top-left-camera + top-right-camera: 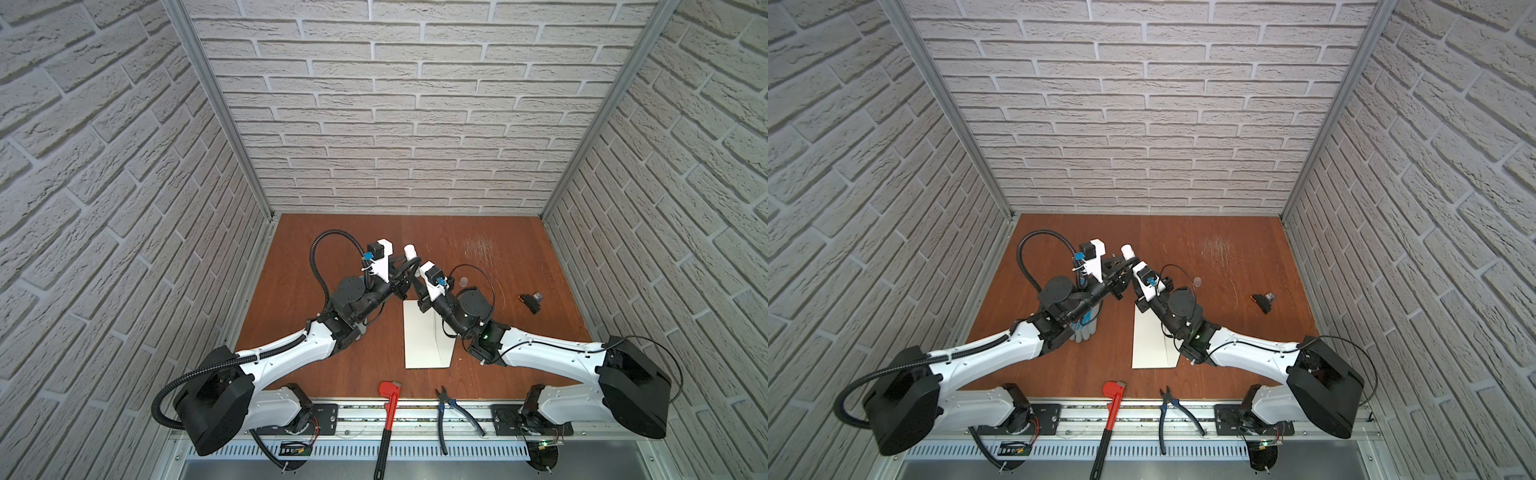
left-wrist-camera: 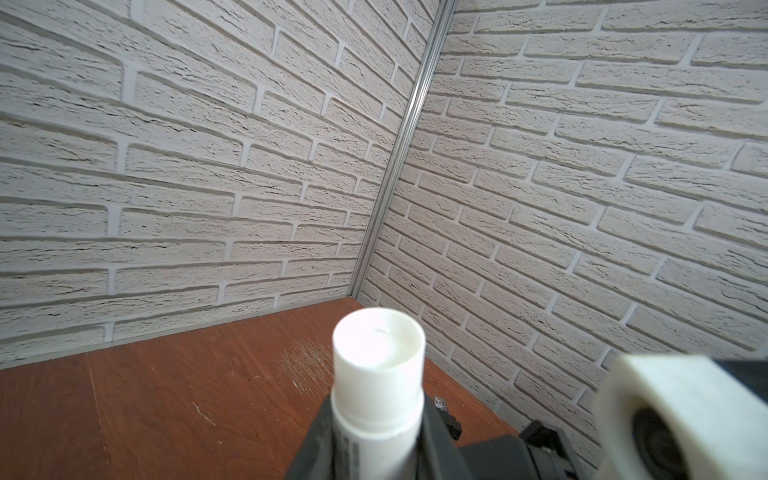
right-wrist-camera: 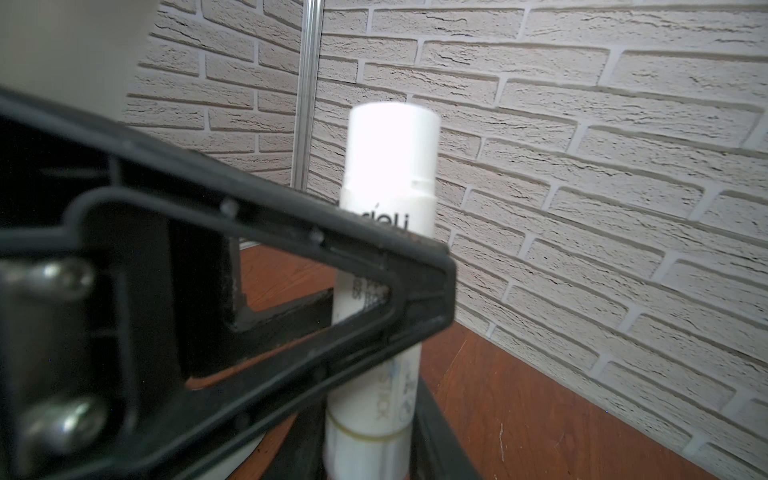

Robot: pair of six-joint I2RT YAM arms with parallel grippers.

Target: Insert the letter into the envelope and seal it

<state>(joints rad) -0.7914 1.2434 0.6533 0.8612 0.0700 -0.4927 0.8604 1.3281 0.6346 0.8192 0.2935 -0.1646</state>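
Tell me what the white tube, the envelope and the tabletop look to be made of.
White tube: smooth, slightly glossy plastic, judging by its moulded cap seam and printed lettering.
Envelope: matte cream paper with a flat crease.
Tabletop: reddish-brown wood or wood-look laminate; grain lines, scratches.

A corner of the envelope (image 1: 419,336), nearest the right tool (image 1: 414,272), is hidden under its arm (image 1: 451,313); the dark object (image 1: 532,302) beyond is unidentifiably small.

The glue stick (image 2: 378,365) in the left claw (image 2: 376,442) is smooth white plastic with a faint sheen, and the claw is matt black plastic. Beneath it the bench (image 1: 282,291) is reddish satin wood, scuffed pale beyond the claw. The envelope (image 1: 419,336) near the claw is matt cream paper.
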